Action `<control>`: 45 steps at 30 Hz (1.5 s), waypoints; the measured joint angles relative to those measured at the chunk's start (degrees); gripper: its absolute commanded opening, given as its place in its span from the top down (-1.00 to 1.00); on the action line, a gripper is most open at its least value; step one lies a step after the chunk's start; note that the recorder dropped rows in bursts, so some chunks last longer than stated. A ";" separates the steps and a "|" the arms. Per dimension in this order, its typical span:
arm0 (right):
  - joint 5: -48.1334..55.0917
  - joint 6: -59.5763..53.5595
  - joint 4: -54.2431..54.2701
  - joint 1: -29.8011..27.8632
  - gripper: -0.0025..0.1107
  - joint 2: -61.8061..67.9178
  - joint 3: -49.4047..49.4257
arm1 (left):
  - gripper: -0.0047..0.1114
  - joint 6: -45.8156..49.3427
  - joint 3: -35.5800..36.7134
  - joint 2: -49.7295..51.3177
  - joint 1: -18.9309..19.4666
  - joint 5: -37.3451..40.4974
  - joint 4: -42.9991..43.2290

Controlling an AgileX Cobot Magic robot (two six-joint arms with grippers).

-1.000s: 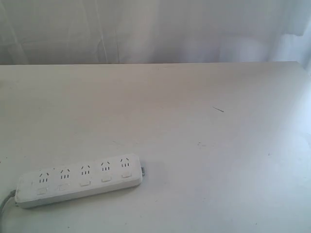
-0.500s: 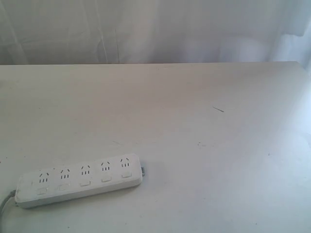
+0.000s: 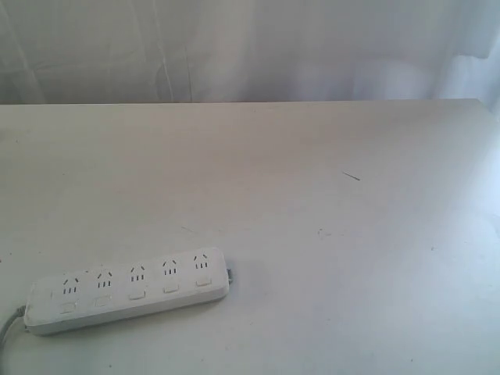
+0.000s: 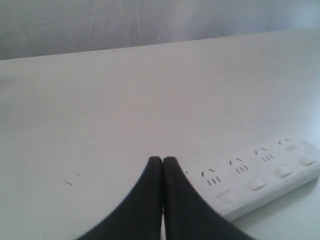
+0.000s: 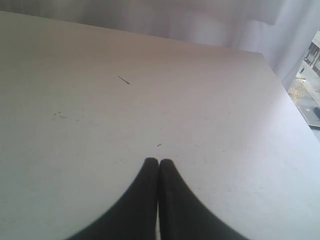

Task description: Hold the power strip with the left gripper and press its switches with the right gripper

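The power strip (image 3: 129, 291) lies flat on the white table at the near left of the exterior view, five sockets and five buttons up, its grey cord (image 3: 6, 328) leaving its left end. Neither arm shows in that view. In the left wrist view my left gripper (image 4: 162, 160) is shut, black tips together with nothing between them, above the table just beside the power strip (image 4: 260, 177), apart from it. In the right wrist view my right gripper (image 5: 159, 161) is shut too, over bare tabletop; no strip shows there.
The white table (image 3: 312, 195) spreads wide, its far edge meeting a pale curtain (image 3: 250, 47). A small dark scratch (image 3: 351, 176) marks the right middle. The table's right corner and edge (image 5: 280, 85) show in the right wrist view, with a window beyond.
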 measured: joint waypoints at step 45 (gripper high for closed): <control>0.00 0.62 0.00 0.00 0.96 0.00 0.00 | 0.92 27.86 -15.06 -0.10 -0.39 31.75 -42.30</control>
